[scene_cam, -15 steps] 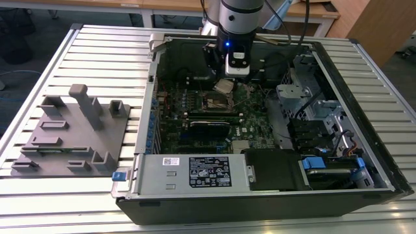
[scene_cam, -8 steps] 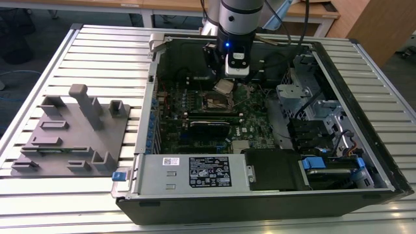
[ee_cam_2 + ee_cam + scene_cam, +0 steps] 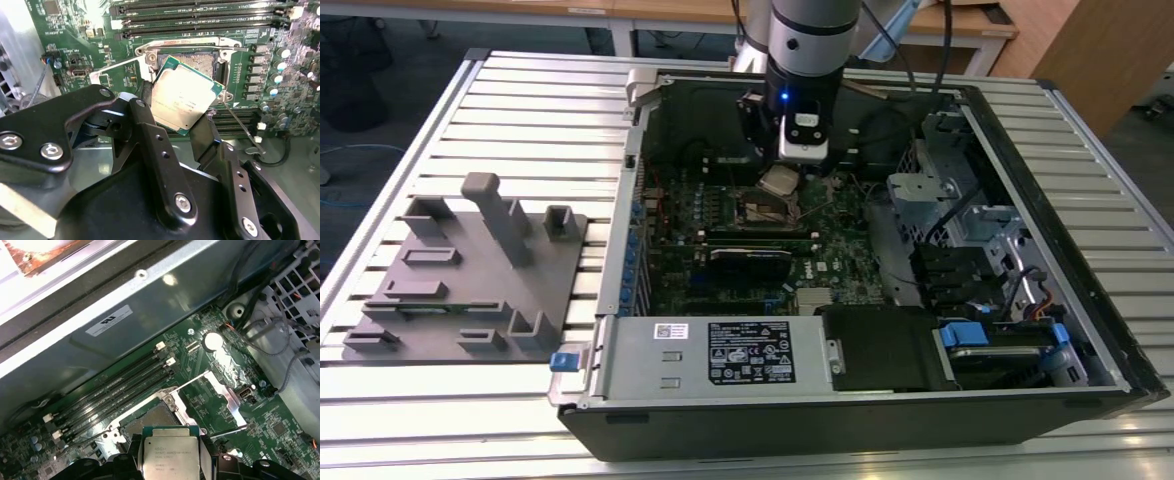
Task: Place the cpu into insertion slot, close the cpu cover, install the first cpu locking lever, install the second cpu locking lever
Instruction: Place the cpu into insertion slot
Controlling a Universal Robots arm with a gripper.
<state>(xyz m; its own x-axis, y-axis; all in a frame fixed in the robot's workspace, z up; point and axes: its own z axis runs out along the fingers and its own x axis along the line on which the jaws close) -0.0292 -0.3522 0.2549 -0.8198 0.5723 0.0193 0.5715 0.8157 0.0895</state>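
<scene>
My gripper [image 3: 783,172] hangs inside the open computer case, shut on the cpu [image 3: 779,181]. The chip's pale metal top is tilted in the second wrist view, where the cpu [image 3: 182,97] sits between the black fingers [image 3: 145,102]. The insertion slot [image 3: 196,62] lies just beyond and below the chip, dark and bare inside its silvery rim. The cpu cover [image 3: 221,391] is swung open, lying flat on the board beside the insertion slot [image 3: 150,421]. A thin locking lever [image 3: 242,127] sticks out at an angle from the socket's corner.
Long black memory slots [image 3: 200,15] run beside the socket. The case holds a power supply [image 3: 720,350] at the front and a drive cage [image 3: 947,190] at the exterior view's right. A grey fixture plate [image 3: 467,280] lies on the slatted table at the left.
</scene>
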